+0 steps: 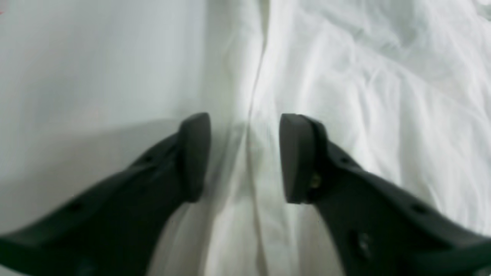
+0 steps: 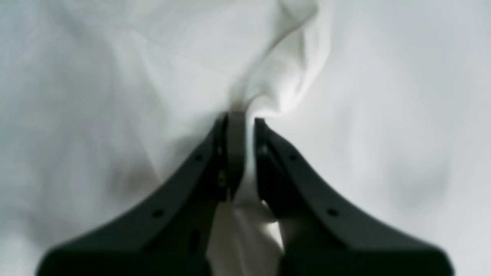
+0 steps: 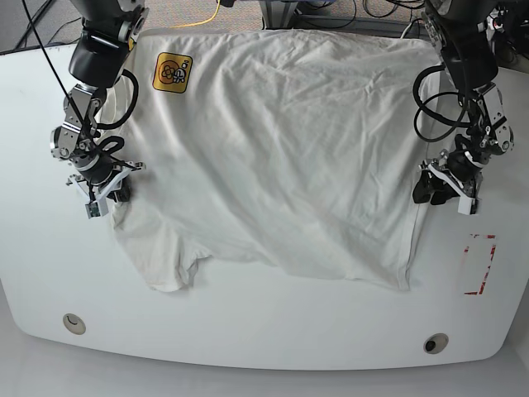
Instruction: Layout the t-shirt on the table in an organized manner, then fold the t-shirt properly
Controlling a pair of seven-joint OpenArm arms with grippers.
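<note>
— White worktop carries the t-shirt, spread wide. And the claws?
— Right claw pinches the shirt edge. Left claw stands apart over the other edge, gripping nothing.

The t-shirt is seen as thin white woven cloth, matt and heavily creased, with a smooth printed yellow-orange patch. The tabletop is shown as a smooth, glossy white surface. Matt black plastic is seen on both claws, the left claw and the right claw.
</note>
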